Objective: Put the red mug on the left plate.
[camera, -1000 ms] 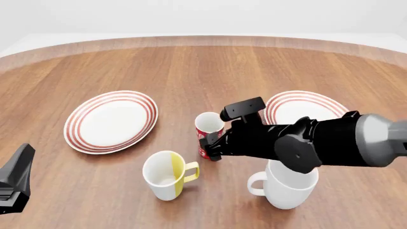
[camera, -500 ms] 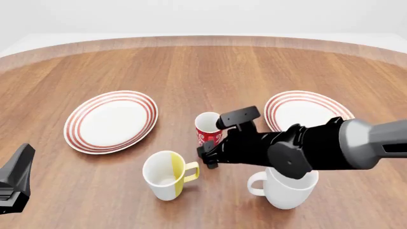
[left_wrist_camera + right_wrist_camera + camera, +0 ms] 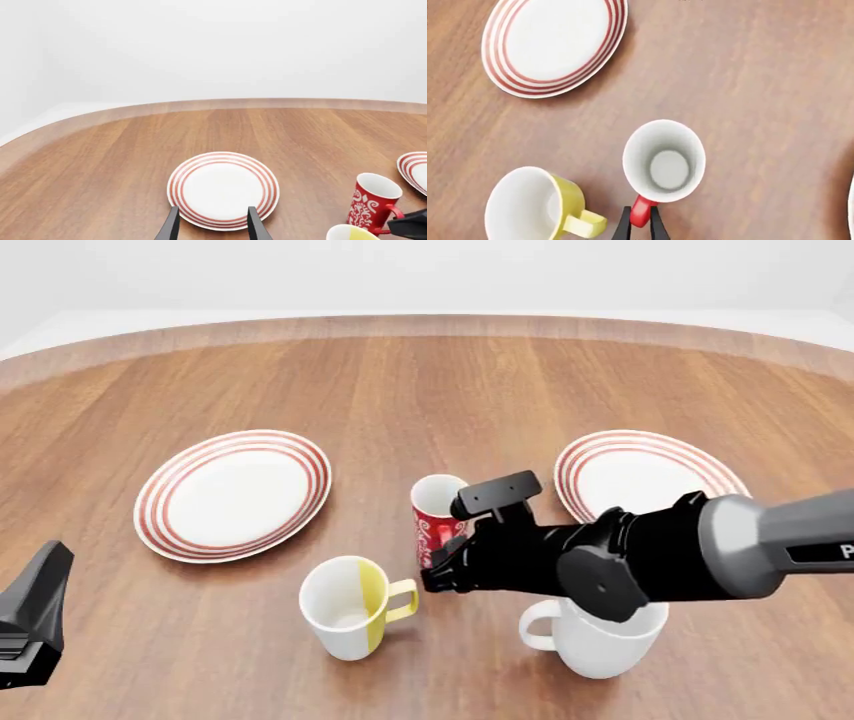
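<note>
The red mug (image 3: 438, 512) stands upright on the table between the two plates; it also shows in the left wrist view (image 3: 372, 202) and, from above, in the right wrist view (image 3: 664, 160). My right gripper (image 3: 640, 226) has its fingers closed on either side of the mug's red handle (image 3: 640, 212); in the front view the right gripper (image 3: 435, 575) hides the handle. The left plate (image 3: 151, 502) lies empty to the mug's left and also shows in both wrist views (image 3: 177, 185) (image 3: 494, 70). My left gripper (image 3: 212, 230) is open and empty at the near left (image 3: 34, 625).
A white-and-yellow mug (image 3: 347, 608) stands just in front of the red mug, close to the right gripper. A big white mug (image 3: 607, 640) stands under the right arm. The right plate (image 3: 577, 465) lies behind the arm.
My right gripper has sunk and drawn in to the red mug's handle. The mug and the left arm have not moved.
</note>
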### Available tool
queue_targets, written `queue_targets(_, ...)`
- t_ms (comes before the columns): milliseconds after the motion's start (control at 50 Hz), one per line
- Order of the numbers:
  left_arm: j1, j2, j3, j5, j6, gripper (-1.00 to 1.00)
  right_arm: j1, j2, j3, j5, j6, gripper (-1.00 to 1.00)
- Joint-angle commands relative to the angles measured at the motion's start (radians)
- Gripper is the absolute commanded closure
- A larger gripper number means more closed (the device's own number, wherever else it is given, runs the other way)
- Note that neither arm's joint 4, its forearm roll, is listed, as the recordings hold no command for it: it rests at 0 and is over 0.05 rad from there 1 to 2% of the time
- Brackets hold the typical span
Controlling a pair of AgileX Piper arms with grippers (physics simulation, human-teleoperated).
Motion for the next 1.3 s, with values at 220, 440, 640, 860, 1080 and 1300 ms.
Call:
queue_targets(220,0.000,0.000,0.000,0.000,0.000,-1.00,0.014,-0.042,0.015,0.001,-0.003,1.00)
queue_targets(440,0.000,0.000,0.000,0.000,0.000,-1.00,0.011,-0.087,0.012,0.019,-0.029,1.00)
queue_targets(640,0.000,0.000,0.000,0.000,0.000,-1.00,0.003,-0.126,0.003,0.039,-0.069,1.00)
queue_targets(860,0.000,0.000,0.000,0.000,0.000,-1.00,-0.004,-0.149,-0.020,0.069,-0.132,1.00)
queue_targets(1080,0.000,0.000,0.000,0.000,0.000,-1.00,-0.009,-0.160,-0.053,0.089,-0.171,1.00)
queue_targets(1300,0.000,0.000,0.000,0.000,0.000,-1.00,-0.022,-0.151,-0.102,0.114,-0.208,1.00)
